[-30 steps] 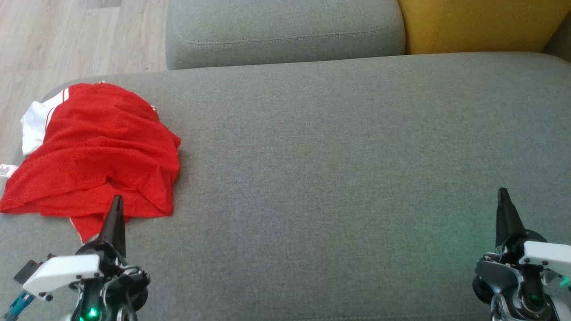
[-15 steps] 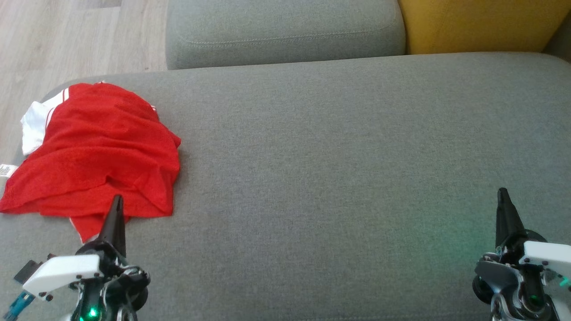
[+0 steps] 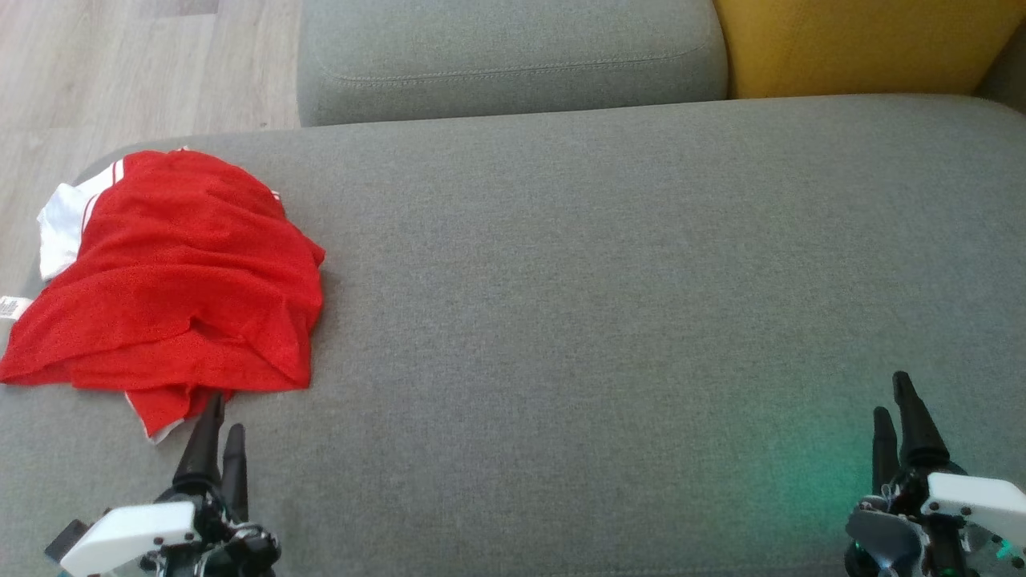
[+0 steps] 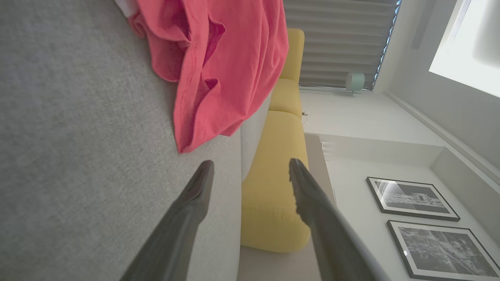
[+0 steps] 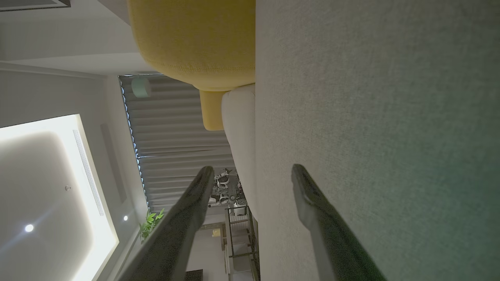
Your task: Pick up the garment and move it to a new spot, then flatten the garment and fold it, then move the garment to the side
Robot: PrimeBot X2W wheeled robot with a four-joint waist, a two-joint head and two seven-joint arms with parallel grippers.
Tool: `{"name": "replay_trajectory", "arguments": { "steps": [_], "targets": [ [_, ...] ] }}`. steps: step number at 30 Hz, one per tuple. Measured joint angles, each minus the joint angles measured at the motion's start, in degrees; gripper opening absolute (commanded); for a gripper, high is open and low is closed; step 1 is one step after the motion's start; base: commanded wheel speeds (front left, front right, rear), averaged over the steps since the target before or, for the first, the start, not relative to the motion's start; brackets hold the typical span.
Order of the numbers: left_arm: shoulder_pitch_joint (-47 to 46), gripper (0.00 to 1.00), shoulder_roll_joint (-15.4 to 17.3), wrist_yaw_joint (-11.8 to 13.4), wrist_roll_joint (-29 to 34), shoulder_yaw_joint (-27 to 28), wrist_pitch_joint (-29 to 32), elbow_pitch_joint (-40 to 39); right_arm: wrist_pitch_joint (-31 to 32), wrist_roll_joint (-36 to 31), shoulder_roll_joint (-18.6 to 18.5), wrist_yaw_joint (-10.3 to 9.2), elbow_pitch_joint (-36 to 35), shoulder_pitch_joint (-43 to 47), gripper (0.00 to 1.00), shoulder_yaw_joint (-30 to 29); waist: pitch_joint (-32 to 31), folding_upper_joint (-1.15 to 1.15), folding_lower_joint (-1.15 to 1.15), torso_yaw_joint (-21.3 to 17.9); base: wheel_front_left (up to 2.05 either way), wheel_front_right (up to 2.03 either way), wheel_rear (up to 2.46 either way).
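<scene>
The garment [image 3: 172, 272] is a crumpled red shirt with white trim, lying at the left end of the grey sofa seat [image 3: 601, 304]. My left gripper [image 3: 223, 417] hovers just in front of its near hem, jaws open and empty. The left wrist view shows the garment [image 4: 222, 66] bunched ahead of the two spread fingers [image 4: 195, 195]. My right gripper [image 3: 891, 394] stands open over bare seat at the lower right, far from the garment. Its spread fingers [image 5: 312, 195] hold nothing in the right wrist view.
A grey back cushion [image 3: 513, 56] and a yellow cushion [image 3: 866, 44] line the far side of the seat. Wooden floor [image 3: 120, 72] lies beyond the seat's left edge, close to the garment.
Both grippers have gone from shut to open and have drawn back toward the bottom of the head view. The garment has not moved.
</scene>
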Motion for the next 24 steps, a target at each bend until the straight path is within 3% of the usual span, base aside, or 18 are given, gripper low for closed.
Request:
{"name": "replay_trajectory", "arguments": {
  "steps": [8,24],
  "targets": [
    [-0.05,1.00,0.00,0.00,0.14,-0.02,-1.41,-0.37,-1.34,-1.29,0.00,0.00,-0.53,-0.19,1.00,0.70,-0.12,0.00,0.00,-0.18,0.00,0.00,0.00],
    [-1.02,1.00,0.00,0.00,5.75,1.52,-4.08,-0.60,-3.82,-10.54,0.00,0.00,-2.48,-0.51,1.00,1.14,-0.46,0.00,0.00,-0.60,0.00,0.00,0.00]
  ]
}}
